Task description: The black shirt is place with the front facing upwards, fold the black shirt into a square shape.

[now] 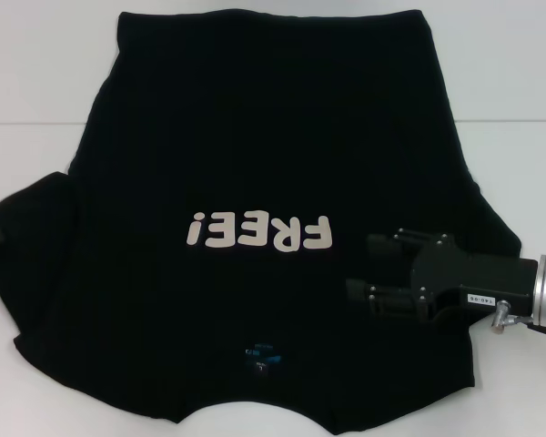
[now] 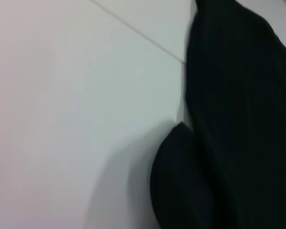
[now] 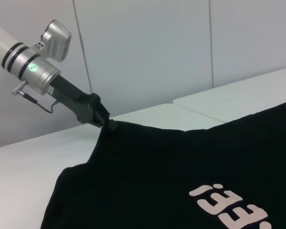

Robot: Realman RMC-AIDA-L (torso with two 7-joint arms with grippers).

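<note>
The black shirt lies spread on the white table, front up, with cream "FREE!" letters and a small blue neck label near my side. In the right wrist view my left gripper is shut on the shirt's left sleeve edge and holds it raised off the table. In the head view that sleeve is bunched at the left edge. My right gripper hovers over the shirt's right chest, fingers apart, holding nothing. The left wrist view shows only shirt cloth and table.
A seam runs across the white table behind the shirt's middle. Bare table shows to the left and at the right of the shirt. A pale wall stands beyond the table.
</note>
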